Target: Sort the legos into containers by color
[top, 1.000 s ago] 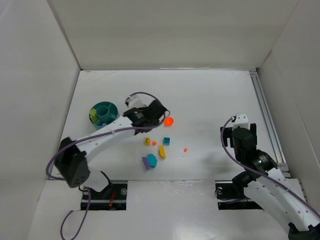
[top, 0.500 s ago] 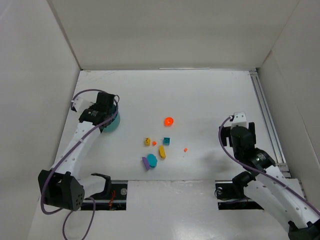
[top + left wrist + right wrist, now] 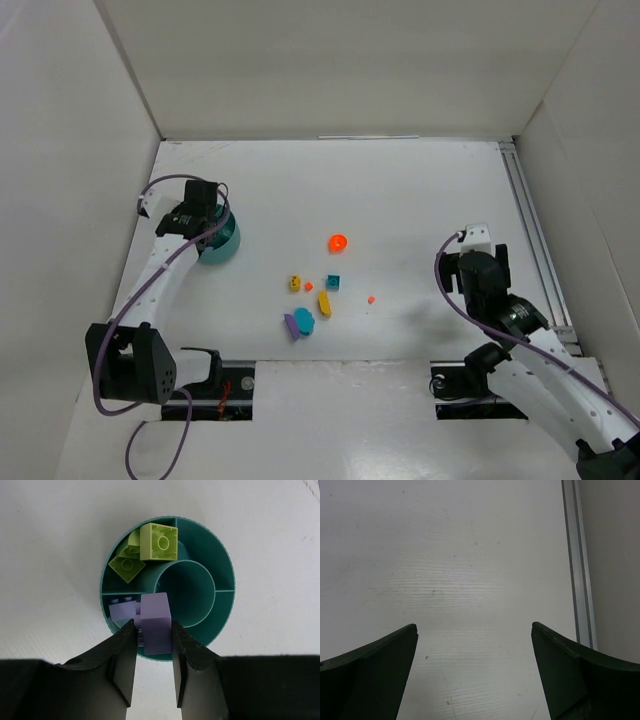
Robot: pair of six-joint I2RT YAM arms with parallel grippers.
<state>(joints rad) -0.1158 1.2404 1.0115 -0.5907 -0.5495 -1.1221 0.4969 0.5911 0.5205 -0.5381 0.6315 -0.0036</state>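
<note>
The teal dish [image 3: 226, 244] stands at the table's left. In the left wrist view the dish [image 3: 225, 567] holds two lime green bricks [image 3: 159, 541] in one wedge and a purple brick [image 3: 120, 612] in the adjacent wedge. My left gripper [image 3: 200, 216] [image 3: 153, 625] is shut on another purple brick [image 3: 156, 612], held over the dish's near side above the purple wedge. My right gripper [image 3: 478, 262] [image 3: 474, 627] is open and empty over bare table at the right.
Loose legos lie mid-table: an orange round piece [image 3: 338, 242], a yellow block [image 3: 295, 283], a teal block [image 3: 333, 282], a yellow-orange piece [image 3: 324, 305], a teal round piece [image 3: 304, 319], a purple piece [image 3: 290, 325], a tiny orange bit [image 3: 371, 299]. White walls enclose the table; a metal rail [image 3: 580, 565] runs along the right.
My left arm has swung from the middle of the table to the dish at the left, carrying the purple brick. The right arm has barely moved.
</note>
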